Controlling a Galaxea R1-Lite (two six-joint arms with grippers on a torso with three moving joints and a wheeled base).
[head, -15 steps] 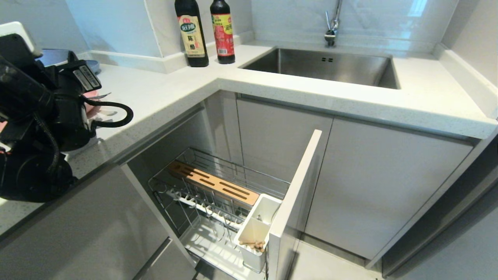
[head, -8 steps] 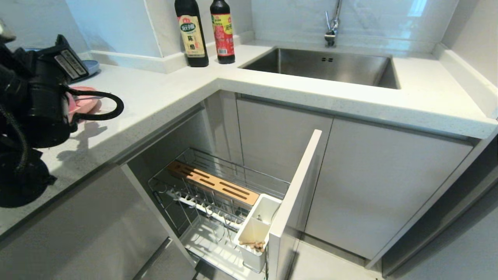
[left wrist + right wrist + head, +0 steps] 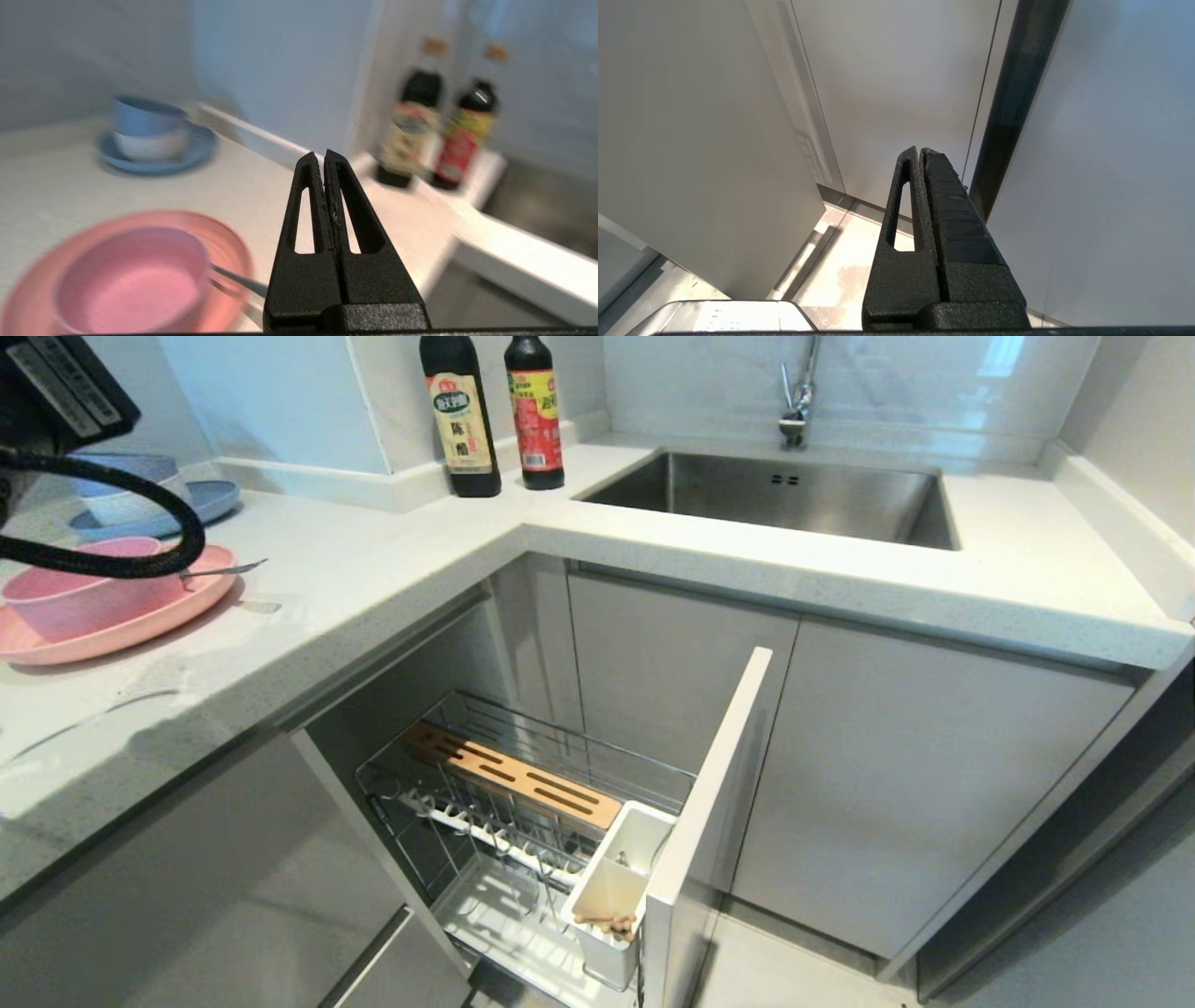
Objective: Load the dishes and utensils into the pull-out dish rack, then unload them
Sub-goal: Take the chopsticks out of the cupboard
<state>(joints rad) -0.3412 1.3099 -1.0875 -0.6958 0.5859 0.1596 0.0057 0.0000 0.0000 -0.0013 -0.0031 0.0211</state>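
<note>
Our left gripper [image 3: 324,156], jaws pressed together and empty, hangs above the far-left counter, nearer than the parked right arm to the pink bowl [image 3: 133,280] and spoon [image 3: 236,280] on the pink plate [image 3: 229,242] below it.

The worktop [image 3: 373,569] lies bare between the pink plate [image 3: 140,621] and the two bottles [image 3: 495,420] at the wall. A blue plate with bowls [image 3: 140,499] stands just behind the pink one. Below, the rack [image 3: 523,803] is pulled out with its top open; its door front [image 3: 709,803] blocks entry from the right.
</note>
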